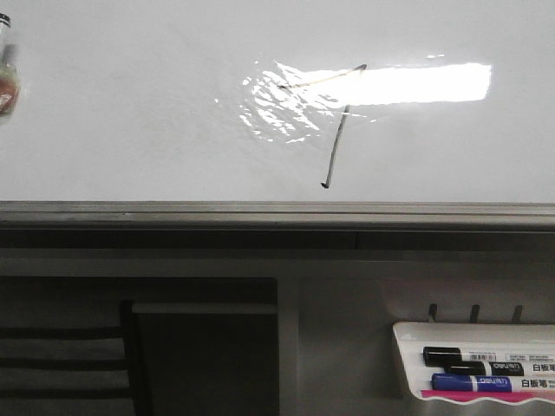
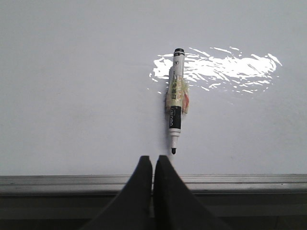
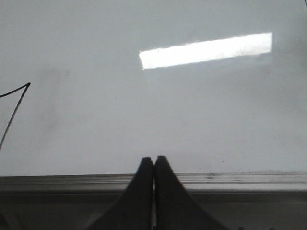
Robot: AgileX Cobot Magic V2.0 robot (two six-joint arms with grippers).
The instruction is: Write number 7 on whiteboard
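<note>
The whiteboard (image 1: 130, 130) fills the upper front view, with a grey frame edge below it. The number 7 (image 1: 338, 143) is drawn on it in thin dark strokes beside the light reflection; part of it shows in the right wrist view (image 3: 14, 103). A black-and-white marker (image 2: 175, 100), uncapped and wrapped in tape, lies on the board in the left wrist view; its end shows at the far left of the front view (image 1: 7, 74). My left gripper (image 2: 153, 160) is shut and empty, just short of the marker's tip. My right gripper (image 3: 154, 160) is shut and empty at the frame edge.
A small white marker tray (image 1: 408, 334) hangs below the board at the right and holds a black marker (image 1: 468, 355) and a blue marker (image 1: 473, 382). A dark chair back (image 1: 61, 360) stands at the lower left. The grey frame edge (image 1: 277, 212) runs across.
</note>
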